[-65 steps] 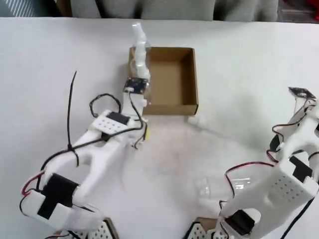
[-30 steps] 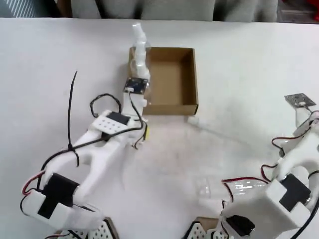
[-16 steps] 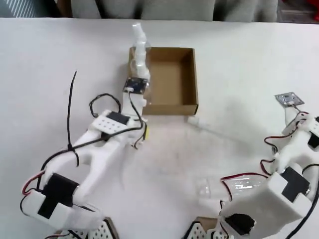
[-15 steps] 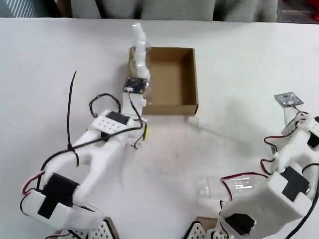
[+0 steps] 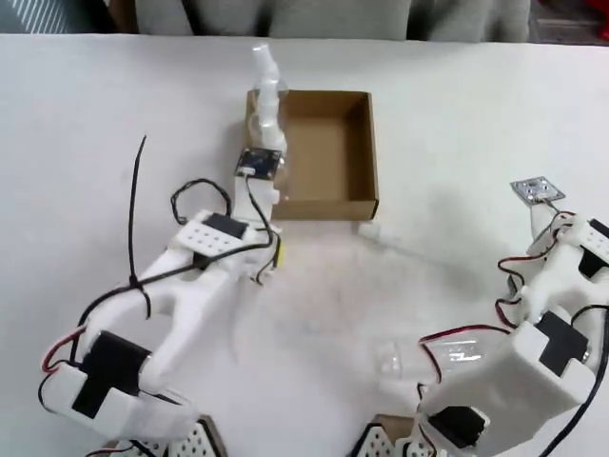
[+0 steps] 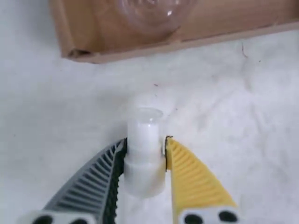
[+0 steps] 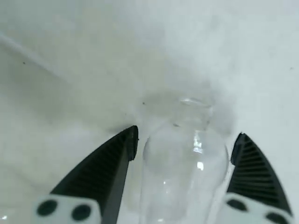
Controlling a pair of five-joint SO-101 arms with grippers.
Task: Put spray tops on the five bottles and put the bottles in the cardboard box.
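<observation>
Right fingers (image 7: 107, 172) are spread wide astride the clear bottle (image 7: 187, 168), not touching; closure should be centred on its body. Left fingers (image 6: 191, 182) are clamped on a spray top (image 6: 145, 130).

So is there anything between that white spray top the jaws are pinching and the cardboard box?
No. In the left wrist view, only bare white table lies between the spray top and the cardboard box; the two don't touch.

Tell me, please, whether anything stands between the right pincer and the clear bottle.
Nothing visible does: the right pincer stands open around the clear bottle, with a gap on each side.
</observation>
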